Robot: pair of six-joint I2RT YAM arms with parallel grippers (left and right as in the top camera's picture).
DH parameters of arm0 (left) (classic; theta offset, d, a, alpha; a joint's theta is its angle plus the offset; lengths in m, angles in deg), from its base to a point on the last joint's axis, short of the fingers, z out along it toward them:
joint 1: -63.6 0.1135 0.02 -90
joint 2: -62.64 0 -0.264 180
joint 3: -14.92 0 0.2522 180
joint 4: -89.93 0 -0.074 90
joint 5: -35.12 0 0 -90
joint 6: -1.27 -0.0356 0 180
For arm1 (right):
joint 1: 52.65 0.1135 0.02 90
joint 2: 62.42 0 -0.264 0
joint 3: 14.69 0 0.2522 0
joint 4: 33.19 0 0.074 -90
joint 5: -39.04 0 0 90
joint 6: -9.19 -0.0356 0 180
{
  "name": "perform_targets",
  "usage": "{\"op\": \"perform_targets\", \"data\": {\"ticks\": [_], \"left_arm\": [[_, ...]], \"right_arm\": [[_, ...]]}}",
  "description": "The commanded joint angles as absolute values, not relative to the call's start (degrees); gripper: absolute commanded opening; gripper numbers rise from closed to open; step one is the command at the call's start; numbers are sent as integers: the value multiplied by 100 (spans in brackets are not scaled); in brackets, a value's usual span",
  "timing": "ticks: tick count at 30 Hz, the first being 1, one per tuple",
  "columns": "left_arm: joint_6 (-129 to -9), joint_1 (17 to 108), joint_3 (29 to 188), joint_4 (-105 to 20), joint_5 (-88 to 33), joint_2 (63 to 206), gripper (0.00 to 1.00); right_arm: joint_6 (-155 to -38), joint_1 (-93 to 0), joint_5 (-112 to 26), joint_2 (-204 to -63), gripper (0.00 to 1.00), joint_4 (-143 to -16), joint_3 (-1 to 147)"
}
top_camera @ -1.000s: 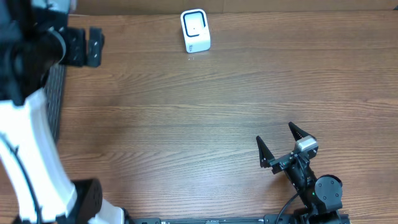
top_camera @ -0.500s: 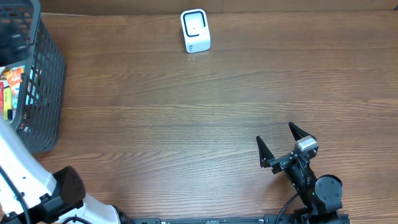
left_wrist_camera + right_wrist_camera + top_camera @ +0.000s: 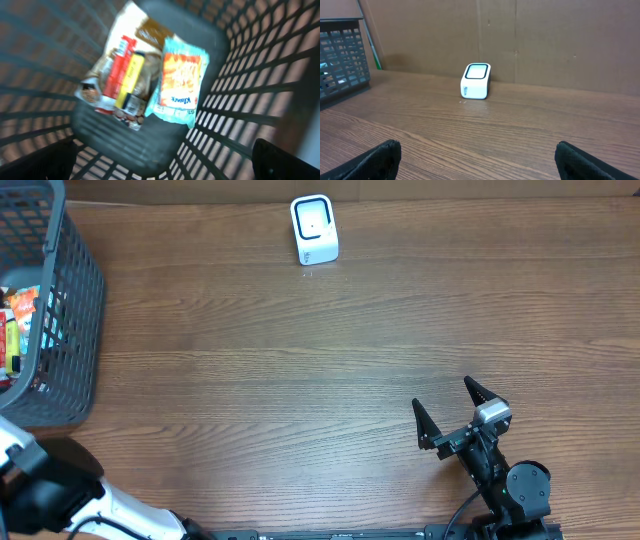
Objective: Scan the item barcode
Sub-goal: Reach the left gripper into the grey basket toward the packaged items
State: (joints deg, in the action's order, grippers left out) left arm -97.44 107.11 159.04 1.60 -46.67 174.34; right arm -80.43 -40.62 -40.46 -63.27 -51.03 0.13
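1. the scanner (image 3: pixel 314 228) is standing upright at the far edge of the table (image 3: pixel 300 360), its white face and dark-rimmed window tilting toward the robot's side.
2. a cardboard wall (image 3: pixel 545 40) is rising right behind the scanner.
3. the basket (image 3: pixel 70 310) is sitting well to the left of the scanner, at the table's left edge, with wood tabletop stretching between the two.
4. the items to scan are lying on the basket's floor, far from the scanner: a tissue packet (image 3: pixel 180 82) with blue edges, and just beside it a yellow pack (image 3: pixel 131 75) and a red pack (image 3: pixel 117 67) lying lengthwise side by side. a brown wrapper (image 3: pixel 150 35) is peeking out behind them. the wrappers under them are too blurred to tell apart.
5. the basket's mesh walls are ringing the items on every side, leaving only the top open.
6. the left gripper (image 3: pixel 164 150) is hanging over the basket, well left of the scanner, looking down at a slant at the items. its jaws are standing wide apart, holding nothing.
7. the left arm (image 3: pixel 50 485) is showing as a dark and white link at the near left corner, nearer the robot than the basket and far from the scanner.
8. the right gripper (image 3: pixel 441 391) is hovering low over the table, well in front of the scanner and off to its right, facing it. its jaws are spreading wide, gripping nothing.
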Motion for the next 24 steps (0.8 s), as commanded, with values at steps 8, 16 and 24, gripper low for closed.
{"op": "perform_targets", "data": {"ticks": [8, 16, 24], "left_arm": [[-10728, 10685, 15812, -98, -3552, 18671, 100], [-10806, 10578, 15812, -248, -3559, 19243, 100], [-10804, 10438, 15810, -323, -3624, 19711, 100]], "right_arm": [[-8063, -4088, -4037, -6259, 100, -5070, -48], [-8063, -4088, -4037, -6259, 100, -5070, -48], [-8063, -4088, -4037, -6259, 100, -5070, -48]]}}
